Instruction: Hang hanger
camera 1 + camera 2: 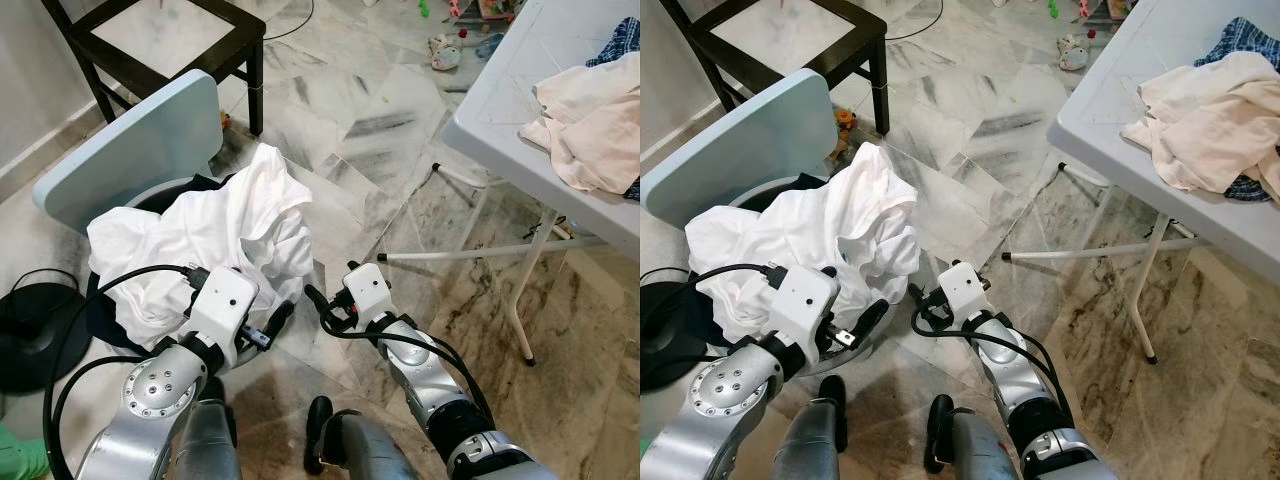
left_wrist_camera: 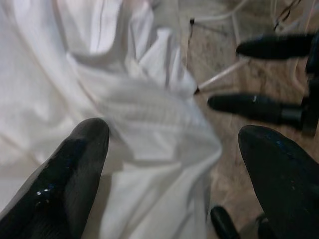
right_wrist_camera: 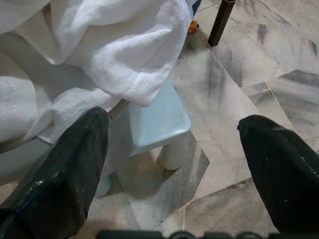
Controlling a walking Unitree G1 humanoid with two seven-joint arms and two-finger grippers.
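Both pincers, left pincer (image 1: 275,325) and right pincer (image 1: 318,305), are held with fingers apart beside the white shirt (image 1: 215,240) heaped on the pale blue basket (image 3: 154,122); no hanger can be made out.

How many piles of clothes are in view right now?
2: a white garment heap on the basket before the grippers, and a cream pile on the folding table. More may be hidden underneath.

Setting: room in a lived-in home. Evidence: grey-veined marble tile floor (image 1: 400,110); white folding table (image 1: 520,90) carrying a heap of crumpled clothes (image 1: 590,120); dark wooden chair (image 1: 160,40); pale blue tub (image 3: 154,124) piled with white laundry (image 1: 220,240); small toys (image 1: 445,50) scattered across the far floor.
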